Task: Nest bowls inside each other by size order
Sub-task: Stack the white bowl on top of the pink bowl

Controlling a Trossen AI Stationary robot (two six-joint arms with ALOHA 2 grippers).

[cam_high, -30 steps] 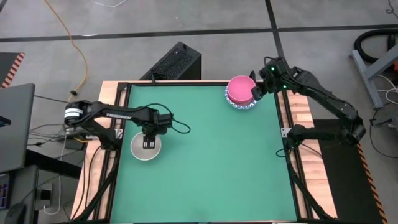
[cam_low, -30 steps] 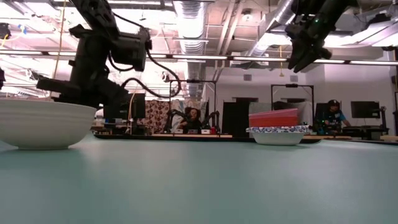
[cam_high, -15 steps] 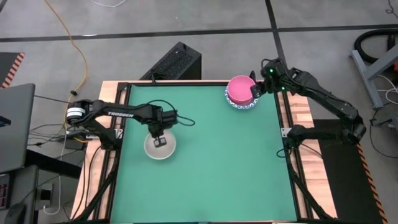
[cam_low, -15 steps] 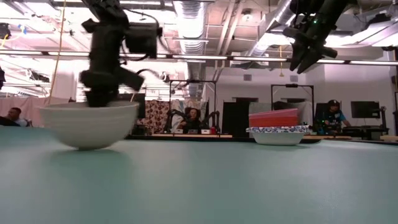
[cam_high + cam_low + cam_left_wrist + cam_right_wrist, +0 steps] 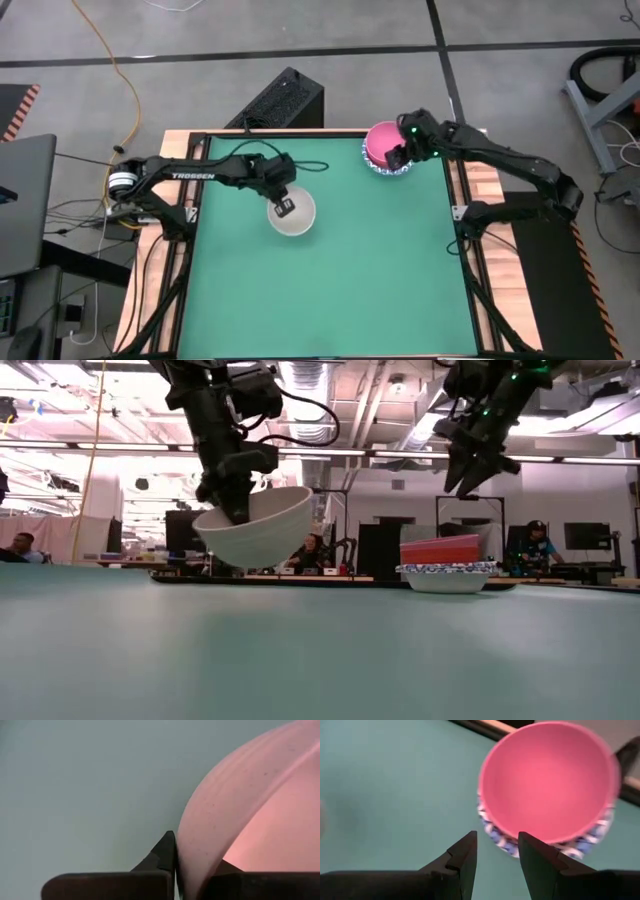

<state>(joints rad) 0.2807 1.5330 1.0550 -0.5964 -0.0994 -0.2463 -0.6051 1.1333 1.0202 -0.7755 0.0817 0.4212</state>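
A plain off-white bowl (image 5: 295,216) hangs tilted above the green table (image 5: 350,290), left of its middle. My left gripper (image 5: 283,205) is shut on it; the bowl (image 5: 262,528) also shows in the low view. At the far right, a pink bowl (image 5: 382,143) sits nested in a white bowl with a blue patterned rim (image 5: 392,171). My right gripper (image 5: 495,855) hovers open just above the near edge of that stack, touching nothing; it also appears in the high view (image 5: 400,156). My left gripper pinches the off-white bowl's wall at the rim (image 5: 189,851), one finger (image 5: 164,854) outside and the other inside the bowl. The fingers come from above, pointing down, at the bowl's left side. The bowl hangs tilted, lifted clear of the table.
A raised black frame and wooden border (image 5: 470,190) run around the green table. Bare green surface stretches across the near half and between the two arms. A black box (image 5: 285,98) stands beyond the far edge. People sit in the room behind.
My left gripper has taken hold of the off-white bowl and carried it toward the table's right and far edges. The bowl, resting on the table a second ago, now hangs clear and tilted. My right gripper has moved a little left and down over the pink bowl's edge.
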